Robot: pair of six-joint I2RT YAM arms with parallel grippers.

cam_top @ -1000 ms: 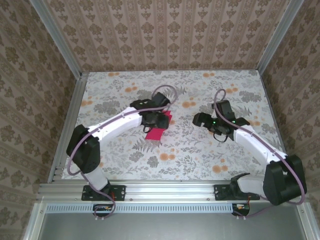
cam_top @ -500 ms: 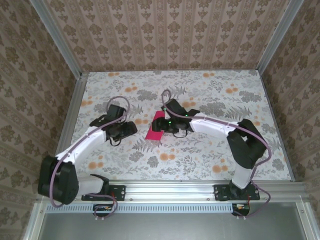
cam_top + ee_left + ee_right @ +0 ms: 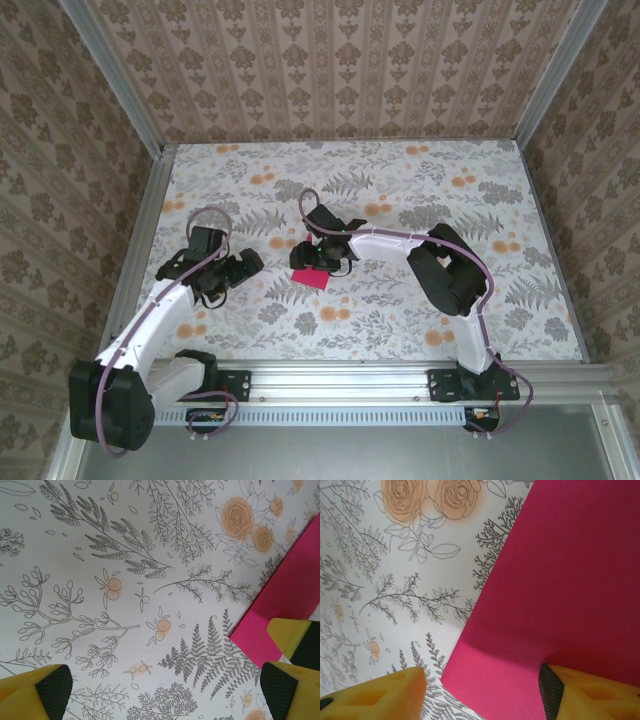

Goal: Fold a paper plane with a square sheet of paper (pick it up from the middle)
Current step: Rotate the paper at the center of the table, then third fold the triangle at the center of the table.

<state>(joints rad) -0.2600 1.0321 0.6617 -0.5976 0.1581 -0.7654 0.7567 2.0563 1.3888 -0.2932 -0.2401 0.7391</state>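
Note:
The magenta-red sheet of paper (image 3: 313, 281) lies flat on the table as a small folded shape, left of centre. My right gripper (image 3: 317, 257) is stretched across the table and sits low over its far end, hiding part of it. In the right wrist view the paper (image 3: 560, 575) reaches between my right gripper's (image 3: 480, 695) parted fingers, one over the paper and the other over bare cloth beside its edge. My left gripper (image 3: 240, 268) hangs open to the left of the paper. In the left wrist view the paper (image 3: 290, 592) lies at the right edge beyond my empty left gripper (image 3: 162, 695).
The table (image 3: 400, 300) wears a floral cloth of grey ferns and orange roses. Wallpapered walls and aluminium rails (image 3: 140, 230) close in the left, far and right sides. A yellow finger of the right gripper (image 3: 292, 632) rests at the paper's edge.
My left gripper let go of the paper, pulled back to the left and opened wide. My right arm swung in from the right onto the paper and its jaws narrowed.

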